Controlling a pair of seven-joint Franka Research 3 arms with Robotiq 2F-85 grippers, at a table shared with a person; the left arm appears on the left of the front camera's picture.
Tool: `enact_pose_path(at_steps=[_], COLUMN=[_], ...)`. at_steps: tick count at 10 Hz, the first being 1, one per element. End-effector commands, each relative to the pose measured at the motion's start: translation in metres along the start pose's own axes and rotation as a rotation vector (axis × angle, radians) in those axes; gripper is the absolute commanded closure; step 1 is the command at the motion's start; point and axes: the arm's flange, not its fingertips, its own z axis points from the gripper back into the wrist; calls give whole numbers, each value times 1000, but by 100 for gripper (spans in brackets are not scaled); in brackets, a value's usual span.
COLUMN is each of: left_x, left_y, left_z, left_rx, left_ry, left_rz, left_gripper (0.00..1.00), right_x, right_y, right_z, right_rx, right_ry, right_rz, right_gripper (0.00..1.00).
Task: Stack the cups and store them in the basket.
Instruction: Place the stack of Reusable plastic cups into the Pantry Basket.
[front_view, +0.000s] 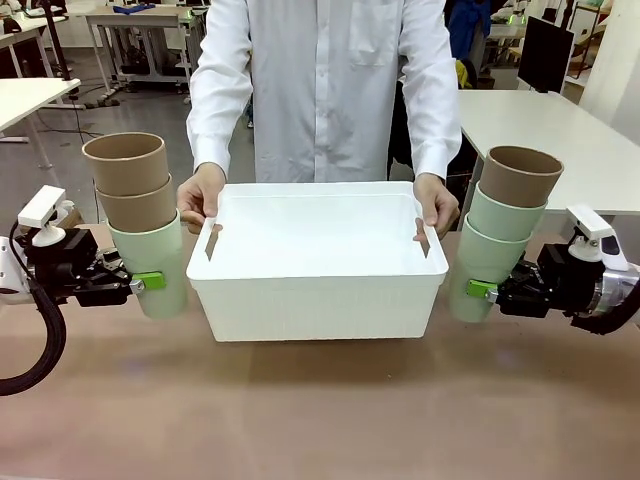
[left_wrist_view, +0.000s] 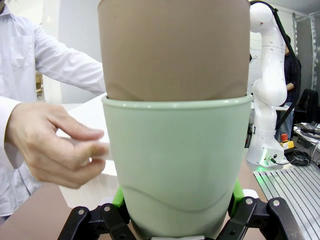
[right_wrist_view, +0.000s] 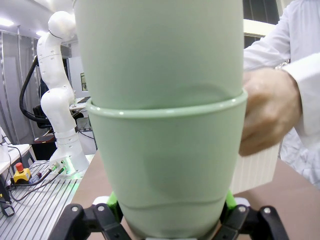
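The cups (front_view: 124, 165) are nested into two stacks of three, and neither is in the basket (front_view: 318, 300) yet. The left tool (front_view: 150, 284) is clamped on the green base cup of the left stack (front_view: 135, 215), which has two tan cups above it. The right tool (front_view: 480, 291) is clamped on the bottom green cup of the right stack (front_view: 505, 220), which has a second green cup and one tan cup on top. Both stacks stand upright, one just beside each short side of the basket. I cannot tell whether their bases touch the tabletop (front_view: 320, 410).

Stacking looks mostly done, though the two stacks may yet be joined. All the storing is left, since the basket is empty.

Each stack's base sits below the rolled rim, so it needs to rise before crossing inward. The person's hands (front_view: 200, 197) grip the rim at both handle ends, right beside the stacks, so the path over those edges is tight. The near corners look freer. Inside the basket there is ample open room.
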Motion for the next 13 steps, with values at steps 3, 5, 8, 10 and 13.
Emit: enact_pose_path(at_steps=[3,5,8,10,13], left_x=[5,5,42,90,152], left_y=[0,0,-4,-4,2], left_z=[-1,-1,0,-2,-35], left_rx=[-4,-4,16,12,36], left_ry=[-6,-6,68,155,339], left_rz=[-4,-4,-1,7,48], left_gripper=[15,15,15,15,15], right_x=[5,5,5,5,5], right_y=[0,0,0,0,0], right_z=[0,0,0,0,0], right_rx=[-4,-4,-4,-4,-4], right_ry=[-5,-5,-5,-5,-5], right_rz=[12,12,12,12,12], right_gripper=[15,15,15,15,15])
